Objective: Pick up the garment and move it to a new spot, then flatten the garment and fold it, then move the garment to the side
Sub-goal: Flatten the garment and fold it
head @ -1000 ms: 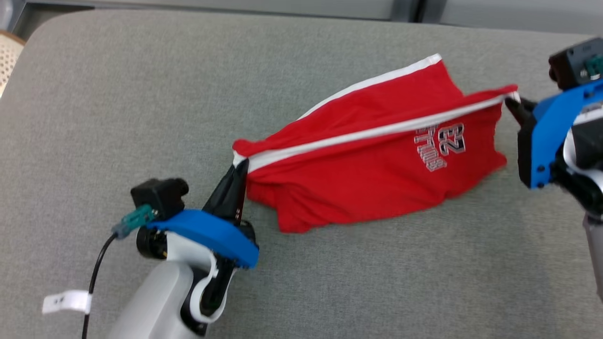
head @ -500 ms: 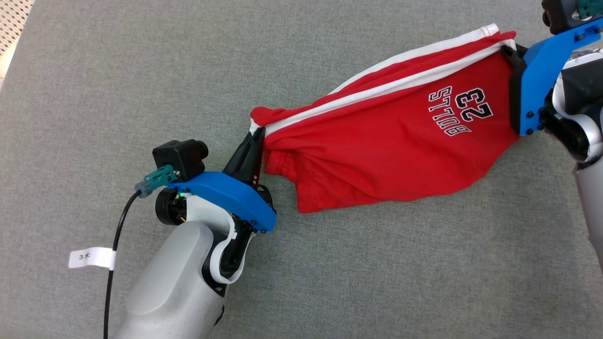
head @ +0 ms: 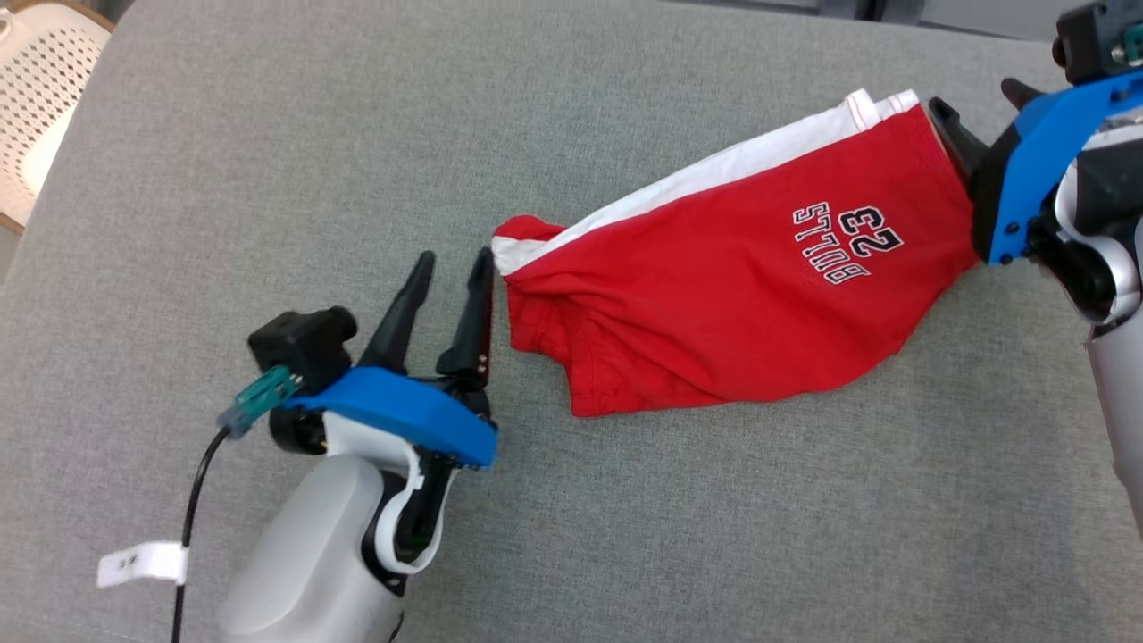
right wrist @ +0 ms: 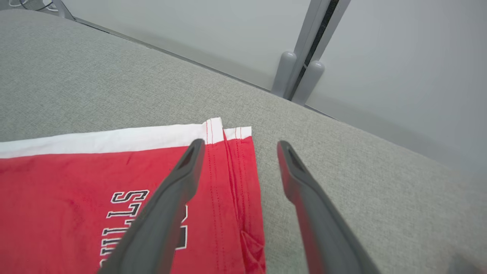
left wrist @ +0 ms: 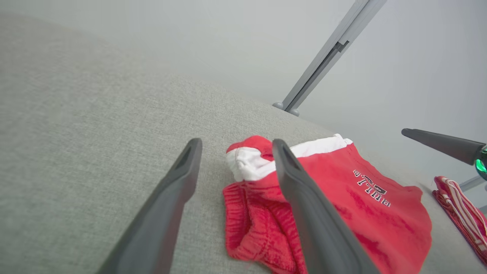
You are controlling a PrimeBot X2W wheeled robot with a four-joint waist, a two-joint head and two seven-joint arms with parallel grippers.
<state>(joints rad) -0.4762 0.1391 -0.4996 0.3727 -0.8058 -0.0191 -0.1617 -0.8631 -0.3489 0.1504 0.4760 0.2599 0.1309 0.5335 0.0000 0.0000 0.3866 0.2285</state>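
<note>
Both claws had released the red garment [head: 714, 313] since half a second before. The left gripper [head: 455, 255] stood spread just beside its bunched end, and the right gripper [head: 973, 94] stood spread at the white-trimmed corner, one finger over the cloth. No longer stretched between them, the garment lay slack on the grey cushion [head: 268, 179], lettering facing up.

A grey fabric surface [head: 268, 134] with a rounded corner spread across the scene. A white perforated chair [head: 40, 98] stood just past its upper-left corner. Behind the surface, a grey post [right wrist: 304, 57] rose against a pale wall [right wrist: 399, 45]. A red-and-white striped cloth [left wrist: 460, 213] lay at the right edge of the left wrist view.
</note>
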